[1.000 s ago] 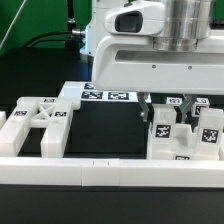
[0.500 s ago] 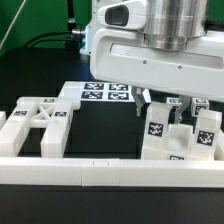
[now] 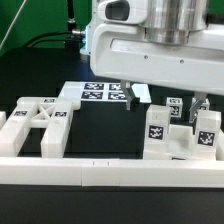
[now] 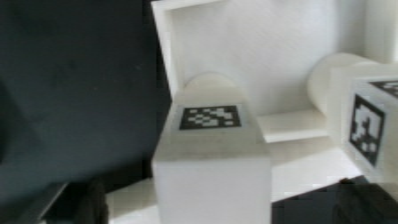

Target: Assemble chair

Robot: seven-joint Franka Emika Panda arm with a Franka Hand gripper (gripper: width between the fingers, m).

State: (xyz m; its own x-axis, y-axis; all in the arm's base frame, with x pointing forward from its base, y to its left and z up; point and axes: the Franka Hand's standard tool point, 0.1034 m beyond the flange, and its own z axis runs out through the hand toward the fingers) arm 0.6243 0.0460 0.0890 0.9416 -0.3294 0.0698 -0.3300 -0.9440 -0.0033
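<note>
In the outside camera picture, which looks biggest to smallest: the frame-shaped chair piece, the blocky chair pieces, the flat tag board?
1 and 2. Frame-shaped chair piece and blocky chair pieces: they look about alike, so no ranking.
3. Marker board: smallest, but farther back and partly hidden by the robot arm.

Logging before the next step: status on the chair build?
Hand open over chair pieces at the exterior view's right, one tagged piece between its fingers. Two legs already stand in the seat; frame piece lies apart at the exterior view's left. No obstruction seen.

No readable text (tags (image 3: 157,133) on chair (image 3: 178,150))
</note>
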